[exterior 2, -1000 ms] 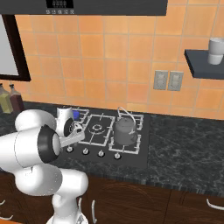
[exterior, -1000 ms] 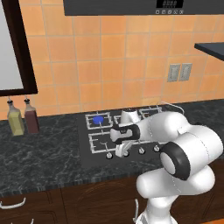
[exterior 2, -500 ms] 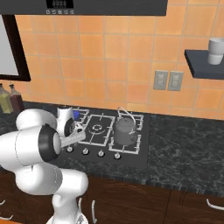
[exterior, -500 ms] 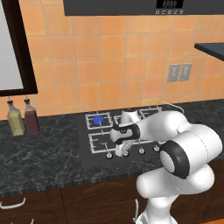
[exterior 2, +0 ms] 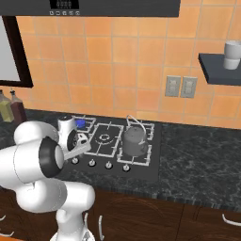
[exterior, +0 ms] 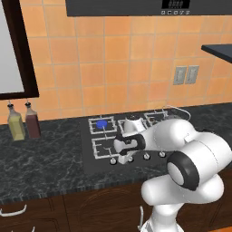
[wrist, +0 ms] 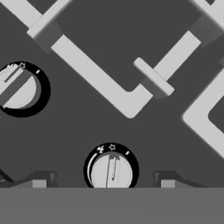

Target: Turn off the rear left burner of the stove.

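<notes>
The stove (exterior: 90, 158) is a black glass cooktop with light-grey grates. Its rear left burner (exterior: 102, 123) glows blue, and that glow also shows beside my arm (exterior 2: 81, 123). My gripper (exterior: 121, 156) points down at the front row of silver knobs. In the hand view the gripper (wrist: 104, 181) is open, and one round knob (wrist: 111, 172) sits between the two dark fingertips (wrist: 39, 180) with a gap on each side. That knob's pointer line runs nearly straight up toward small flame marks. A second knob (wrist: 17, 89) lies further off to the upper left.
A grey kettle (exterior 2: 133, 141) stands on the front right grate. Two bottles (exterior: 23, 123) stand on the dark counter left of the stove. Three more knobs (exterior 2: 108, 164) line the stove's front. A wall shelf (exterior 2: 219, 66) carries a cup.
</notes>
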Available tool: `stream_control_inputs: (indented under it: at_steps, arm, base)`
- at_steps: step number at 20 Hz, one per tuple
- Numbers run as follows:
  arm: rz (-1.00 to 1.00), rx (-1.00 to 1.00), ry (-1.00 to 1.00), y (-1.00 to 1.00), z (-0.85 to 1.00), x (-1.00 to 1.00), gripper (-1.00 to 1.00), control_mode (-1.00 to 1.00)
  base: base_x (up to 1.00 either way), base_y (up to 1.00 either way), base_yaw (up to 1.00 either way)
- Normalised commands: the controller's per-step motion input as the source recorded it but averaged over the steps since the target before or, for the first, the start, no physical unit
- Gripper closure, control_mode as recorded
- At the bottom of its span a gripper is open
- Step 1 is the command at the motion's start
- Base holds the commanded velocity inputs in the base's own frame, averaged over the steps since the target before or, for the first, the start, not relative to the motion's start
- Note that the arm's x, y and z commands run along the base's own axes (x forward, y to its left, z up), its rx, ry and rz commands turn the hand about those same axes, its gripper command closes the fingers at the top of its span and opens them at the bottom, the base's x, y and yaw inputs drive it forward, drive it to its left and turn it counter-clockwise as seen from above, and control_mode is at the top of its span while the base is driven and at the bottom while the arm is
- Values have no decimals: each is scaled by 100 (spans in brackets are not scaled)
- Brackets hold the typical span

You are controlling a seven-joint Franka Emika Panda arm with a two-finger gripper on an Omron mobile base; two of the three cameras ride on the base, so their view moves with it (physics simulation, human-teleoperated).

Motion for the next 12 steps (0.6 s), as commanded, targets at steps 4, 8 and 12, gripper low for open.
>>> stream_control_inputs:
  at_steps: [4,8,12]
  arm:
    - [-5,0,-10,0,-15,22,-100,-100]
    - [-3,0,-4,2,-3,16,-100,-100]
    - [0,1,0,0,-1,0,-100,-100]
  base:
    - [0,0,0]
    - [0,0,0]
    - [0,0,0]
